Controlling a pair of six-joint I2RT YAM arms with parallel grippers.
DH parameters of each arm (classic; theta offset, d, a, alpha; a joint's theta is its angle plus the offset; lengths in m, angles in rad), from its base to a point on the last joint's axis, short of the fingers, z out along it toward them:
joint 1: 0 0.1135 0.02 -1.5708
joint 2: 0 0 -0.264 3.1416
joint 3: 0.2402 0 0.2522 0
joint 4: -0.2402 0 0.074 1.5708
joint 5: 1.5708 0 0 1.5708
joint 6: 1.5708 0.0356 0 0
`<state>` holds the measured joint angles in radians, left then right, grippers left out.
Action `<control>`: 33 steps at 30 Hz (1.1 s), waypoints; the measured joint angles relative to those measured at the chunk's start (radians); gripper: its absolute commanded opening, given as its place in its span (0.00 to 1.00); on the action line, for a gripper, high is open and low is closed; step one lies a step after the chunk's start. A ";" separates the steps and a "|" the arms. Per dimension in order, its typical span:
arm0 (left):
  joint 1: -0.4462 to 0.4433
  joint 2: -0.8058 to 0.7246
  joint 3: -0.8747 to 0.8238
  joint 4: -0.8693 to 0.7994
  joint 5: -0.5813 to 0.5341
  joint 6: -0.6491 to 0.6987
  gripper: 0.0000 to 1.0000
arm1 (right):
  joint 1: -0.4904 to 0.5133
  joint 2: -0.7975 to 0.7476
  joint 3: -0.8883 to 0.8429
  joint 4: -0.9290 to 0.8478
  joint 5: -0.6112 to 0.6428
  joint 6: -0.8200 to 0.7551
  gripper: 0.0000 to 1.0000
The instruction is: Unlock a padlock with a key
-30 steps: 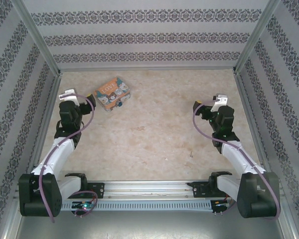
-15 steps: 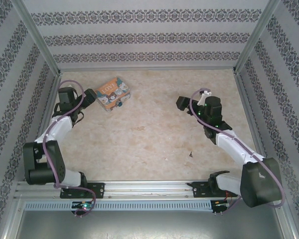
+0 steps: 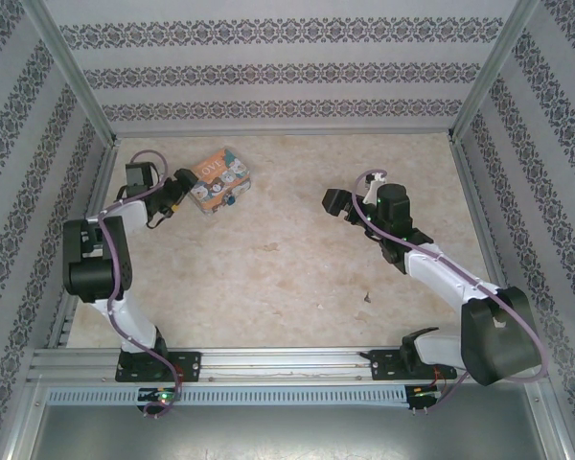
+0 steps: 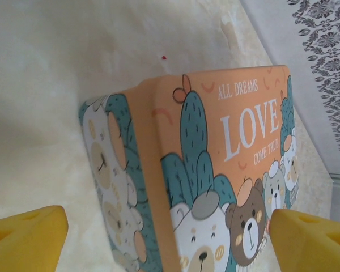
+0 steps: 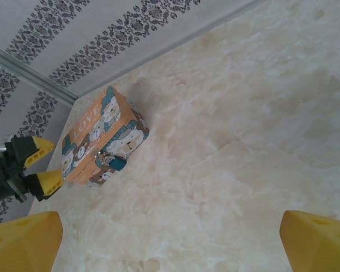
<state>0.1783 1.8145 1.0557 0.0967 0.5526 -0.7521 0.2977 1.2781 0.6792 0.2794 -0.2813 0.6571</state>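
2 grippers, both spread wide and empty: left gripper [image 5: 42, 164] at 9 o'clock of the box [image 5: 93, 136], right gripper [image 5: 170, 241] well apart toward 3 o'clock. On the box's 5 o'clock face hangs the padlock [image 5: 115, 163], untouched; unlocking looks entirely ahead.

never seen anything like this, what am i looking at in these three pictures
Two robot arms are bolted at the near edge of a table. One picture looks down from above. The other two come from cameras on each wrist, so the yellow blocks are that arm's own fingertips. On the table lies a LOVE box with a teal padlock at its side. The left gripper is open, facing the box; the right gripper is open over bare table. Neither holds anything.
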 measured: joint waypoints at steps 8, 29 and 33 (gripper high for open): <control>0.000 0.122 0.092 0.014 0.078 -0.034 0.72 | 0.002 0.000 0.000 -0.007 0.003 0.000 0.98; -0.029 0.200 0.233 -0.148 0.162 0.166 0.51 | 0.002 0.000 0.000 -0.057 0.008 -0.018 0.98; -0.056 0.214 0.252 -0.169 0.195 0.219 0.51 | 0.002 0.000 0.000 -0.068 0.008 -0.028 0.98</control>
<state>0.1226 2.0285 1.3075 -0.0727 0.7471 -0.5335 0.2993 1.2781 0.6788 0.2119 -0.2737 0.6289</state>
